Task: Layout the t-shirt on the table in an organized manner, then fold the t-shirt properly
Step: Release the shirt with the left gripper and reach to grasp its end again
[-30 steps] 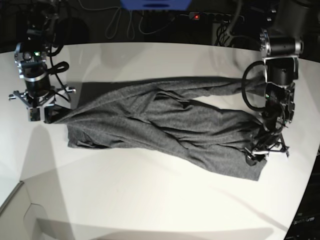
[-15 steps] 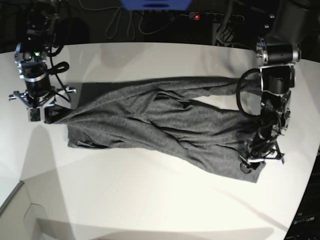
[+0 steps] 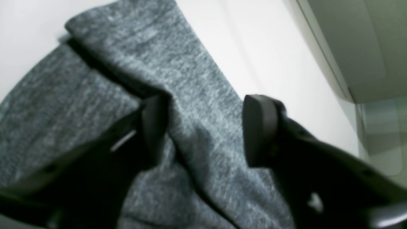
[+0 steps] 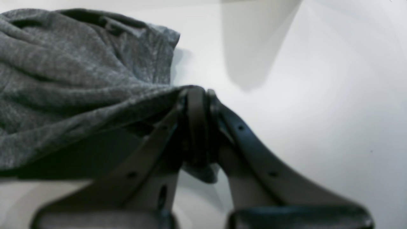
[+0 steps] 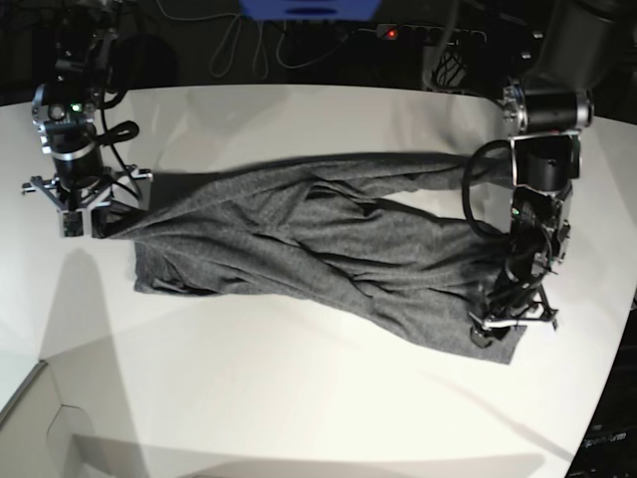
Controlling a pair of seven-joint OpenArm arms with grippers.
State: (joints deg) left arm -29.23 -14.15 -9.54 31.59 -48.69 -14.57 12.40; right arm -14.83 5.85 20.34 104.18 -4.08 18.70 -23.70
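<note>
The dark grey t-shirt (image 5: 318, 239) lies stretched and wrinkled across the white table (image 5: 299, 398). My right gripper (image 5: 98, 227), at the left of the base view, is shut on the shirt's end. In the right wrist view its fingertips (image 4: 198, 95) pinch a bunched edge of the t-shirt (image 4: 63, 79) well above the table (image 4: 318, 95). At the shirt's other end is my left gripper (image 5: 506, 324). The left wrist view shows the left gripper (image 3: 206, 130) open, its fingers (image 3: 152, 127) astride a raised fold of the t-shirt (image 3: 197, 89).
Cables and a power strip (image 5: 428, 35) run behind the table's far edge. The table's curved front edge (image 5: 30, 398) drops off at the lower left. The left wrist view shows the table's edge (image 3: 334, 63) close to the shirt's end.
My left gripper has slid inward along the shirt's end, and its jaws are as far open as before. The right gripper has shifted slightly back, still holding the shirt.
</note>
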